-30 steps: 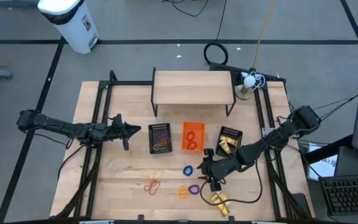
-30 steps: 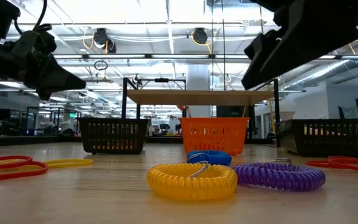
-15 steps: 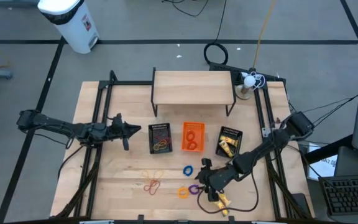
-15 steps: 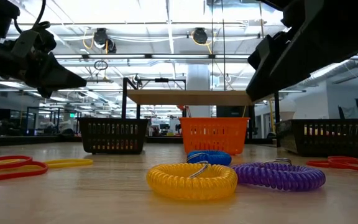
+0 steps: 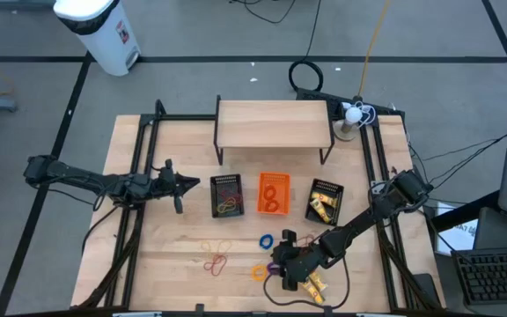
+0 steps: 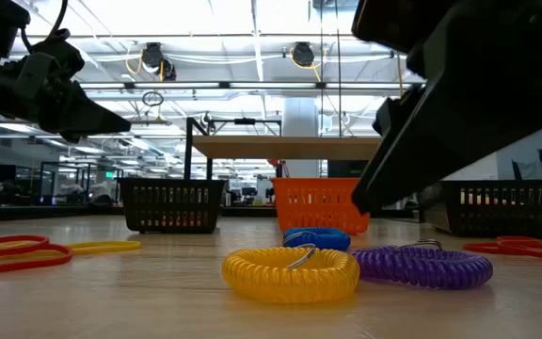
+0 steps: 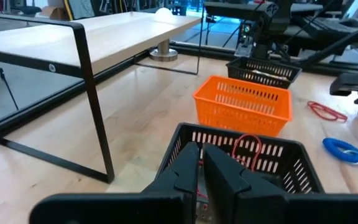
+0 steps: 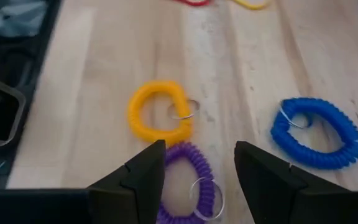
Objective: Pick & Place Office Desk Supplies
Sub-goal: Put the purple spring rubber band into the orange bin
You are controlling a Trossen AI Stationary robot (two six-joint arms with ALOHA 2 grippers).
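overhead, wooden table; right gripper fingers spread wide above purple ring; left gripper closed, empty.

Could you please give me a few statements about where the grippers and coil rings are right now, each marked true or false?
1. The right gripper is open above the purple coil ring. True.
2. The purple coil ring is already in the orange tray. False: it lies on the table, beside the yellow coil ring.
3. The left gripper holds the blue coil ring. False: it is shut on nothing, near the left black mesh tray.
4. The blue coil ring lies on the table. True.
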